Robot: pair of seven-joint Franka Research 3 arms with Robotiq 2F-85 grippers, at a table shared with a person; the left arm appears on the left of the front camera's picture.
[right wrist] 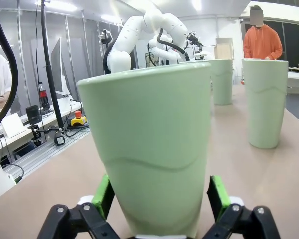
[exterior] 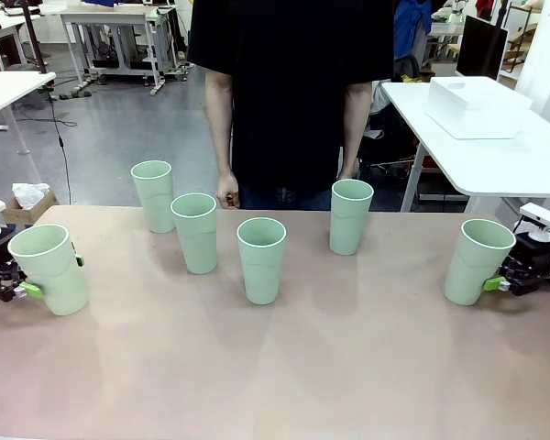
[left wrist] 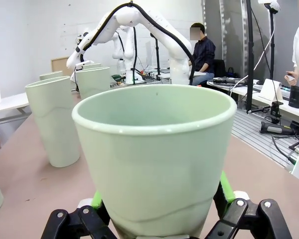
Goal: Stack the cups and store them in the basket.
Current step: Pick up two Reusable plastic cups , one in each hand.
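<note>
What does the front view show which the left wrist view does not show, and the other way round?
Front view, not the left wrist view: the white basket on a side table. Left wrist view, not the front view: a seated person in dark clothes. Both: the left gripper, a cup between its jaws, and further cups upright on the table.

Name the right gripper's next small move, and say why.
Probably close the right gripper on the pale mint-green plastic tumbler it straddles: its green pads flank the tumbler's base with the jaws open, so it isn't gripped yet.
</note>
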